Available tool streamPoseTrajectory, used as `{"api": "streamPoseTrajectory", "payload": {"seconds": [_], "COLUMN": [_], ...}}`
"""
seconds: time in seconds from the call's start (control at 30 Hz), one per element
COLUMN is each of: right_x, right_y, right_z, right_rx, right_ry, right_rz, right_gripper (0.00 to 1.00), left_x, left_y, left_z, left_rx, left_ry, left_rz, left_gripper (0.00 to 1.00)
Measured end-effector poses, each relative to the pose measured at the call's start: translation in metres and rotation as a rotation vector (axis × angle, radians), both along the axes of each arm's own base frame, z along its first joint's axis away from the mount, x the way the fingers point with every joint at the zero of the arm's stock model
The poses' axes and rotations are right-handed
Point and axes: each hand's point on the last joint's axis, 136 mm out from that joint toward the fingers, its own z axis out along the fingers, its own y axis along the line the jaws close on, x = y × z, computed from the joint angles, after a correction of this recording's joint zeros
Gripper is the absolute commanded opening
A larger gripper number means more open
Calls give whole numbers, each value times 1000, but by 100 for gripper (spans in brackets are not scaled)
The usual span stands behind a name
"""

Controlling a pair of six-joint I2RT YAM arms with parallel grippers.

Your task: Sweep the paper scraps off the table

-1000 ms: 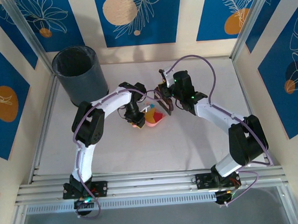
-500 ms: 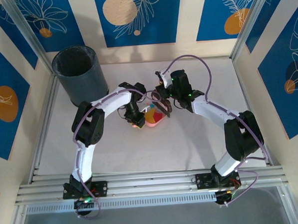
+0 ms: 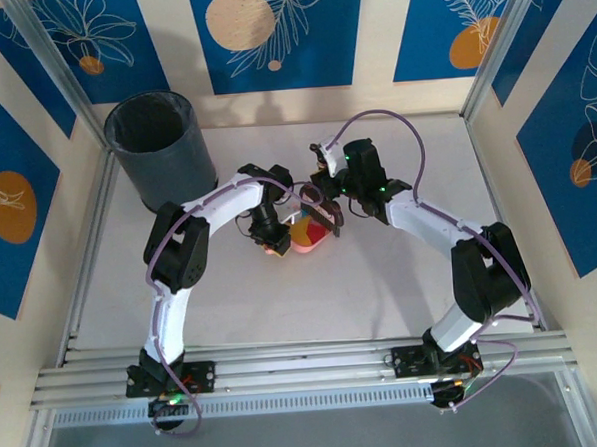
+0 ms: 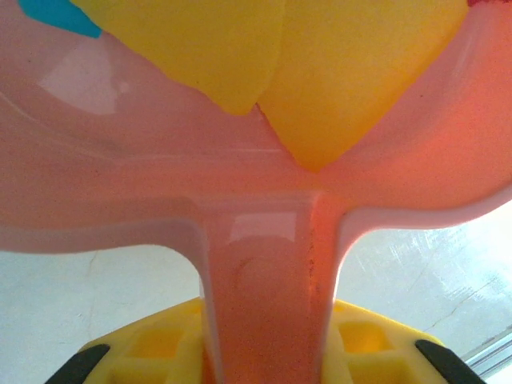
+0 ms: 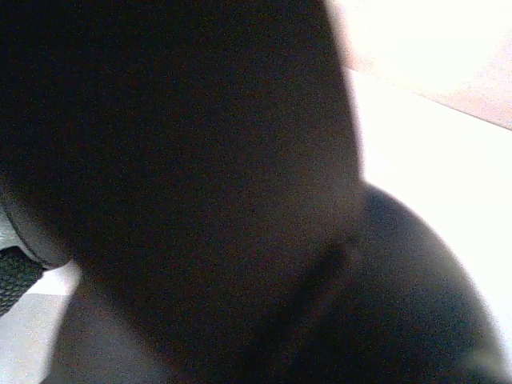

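The left end effector clamps the dustpan handle, scraps inside; the right end effector sits beside it, grip unclear.

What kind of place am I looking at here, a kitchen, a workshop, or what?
Probably a robot test cell: a white table edged by aluminium rails, boxed in by blue-and-cream patterned walls, with a left arm and right arm bolted at its near edge.

Arms 2 — left arm, right arm. Bin 1. Dustpan 1. Paper scraps in pan — 2 yellow, 1 cyan, 1 red sliver.
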Motion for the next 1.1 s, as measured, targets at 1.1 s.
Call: {"api": "streamPoseTrajectory", "payload": {"seconds": [1.1], "right_x": [-9], "right_y": [-101], "right_z": [25], "right_rx": [98], "right_ry": [-67], "right_rz": [-393], "right_gripper": [0], "left_x": [28], "left_y": [-10], "left_z": [57], "left_rx": [-136], "left_ry": [-273], "left_rz": [34], "left_gripper": [0]}}
